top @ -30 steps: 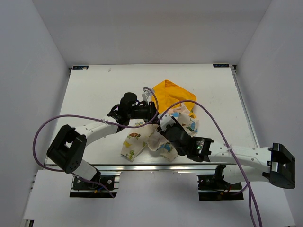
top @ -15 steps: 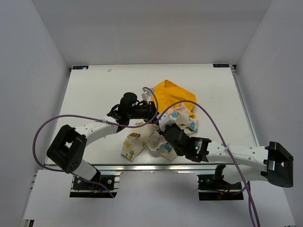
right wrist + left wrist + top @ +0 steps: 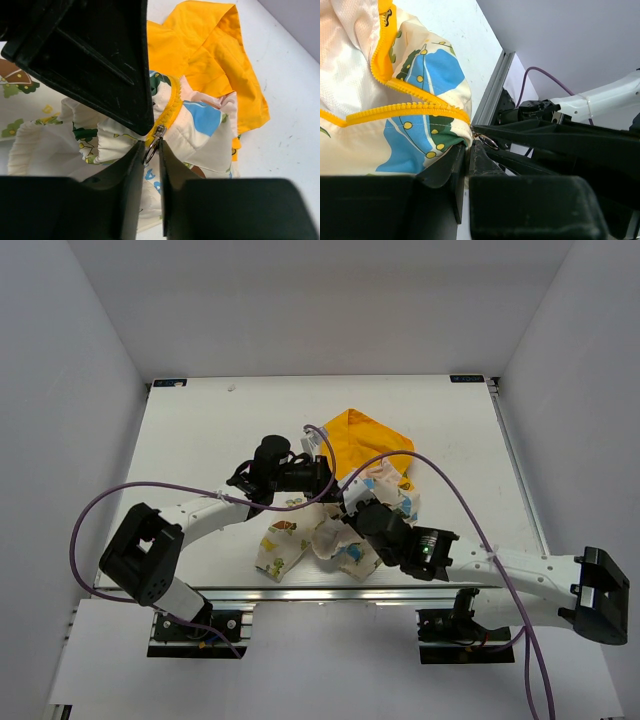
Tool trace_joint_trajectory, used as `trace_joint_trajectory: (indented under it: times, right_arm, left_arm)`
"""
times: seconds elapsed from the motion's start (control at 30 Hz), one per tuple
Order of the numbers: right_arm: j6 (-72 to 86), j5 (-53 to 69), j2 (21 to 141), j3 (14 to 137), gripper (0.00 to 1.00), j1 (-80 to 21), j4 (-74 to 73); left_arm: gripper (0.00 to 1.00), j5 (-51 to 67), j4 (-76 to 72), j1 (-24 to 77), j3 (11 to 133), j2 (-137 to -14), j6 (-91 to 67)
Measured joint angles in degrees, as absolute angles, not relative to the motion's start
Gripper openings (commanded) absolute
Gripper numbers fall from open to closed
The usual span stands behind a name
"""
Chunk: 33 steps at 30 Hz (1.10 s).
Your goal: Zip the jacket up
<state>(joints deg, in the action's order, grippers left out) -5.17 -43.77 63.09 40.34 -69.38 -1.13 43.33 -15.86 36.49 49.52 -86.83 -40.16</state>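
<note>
From above, the jacket (image 3: 375,490) is seen crumpled on the white table (image 3: 200,430), with its yellow hood (image 3: 365,438) spread on the far side. The left gripper (image 3: 328,477) is set at the jacket's middle, and the right gripper (image 3: 349,504) is pressed in just beside it. A purple cable (image 3: 432,470) is looped over the jacket's right part.

At the left wrist, the left gripper (image 3: 469,152) is drawn narrow, and a jacket corner at the end of the yellow zipper tape (image 3: 405,111) is pinched in it. The zipper pull (image 3: 487,142), a metal ring, is seen just right of that corner.

At the right wrist, the right gripper (image 3: 151,155) is nearly closed, with the zipper pull (image 3: 152,141) clamped between its fingers. The jacket's upper left is blocked by the left gripper's black body.
</note>
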Motion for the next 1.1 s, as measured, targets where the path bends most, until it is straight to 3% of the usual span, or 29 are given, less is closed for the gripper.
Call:
trace_joint_trajectory:
  times: [0.33, 0.67, 0.97, 1.03, 1.1]
  right_arm:
    - [-3.55, -38.79, 60.45, 40.25, 0.33, -67.55, -4.08]
    - [-3.29, -35.68, 60.18, 40.25, 0.29, -67.05, -6.22]
    - [-2.96, -35.51, 59.94, 40.25, 0.42, -66.08, -9.1]
    - [-2.94, -35.4, 59.94, 40.25, 0.4, -65.91, -9.74]
    - [-2.96, -35.35, 59.94, 40.25, 0.28, -65.73, -10.09]
  left_arm:
    - [0.0, 44.69, -14.94, 36.67, 49.67, -87.0, -38.74]
    - [0.0, 45.56, -13.63, 36.99, 49.91, -87.79, -37.98]
    - [0.0, 45.74, -12.08, 37.1, 50.63, -87.83, -36.6]
    - [0.0, 45.76, -11.79, 37.1, 50.63, -87.83, -36.36]
    - [0.0, 45.82, -11.53, 37.15, 50.63, -87.83, -36.18]
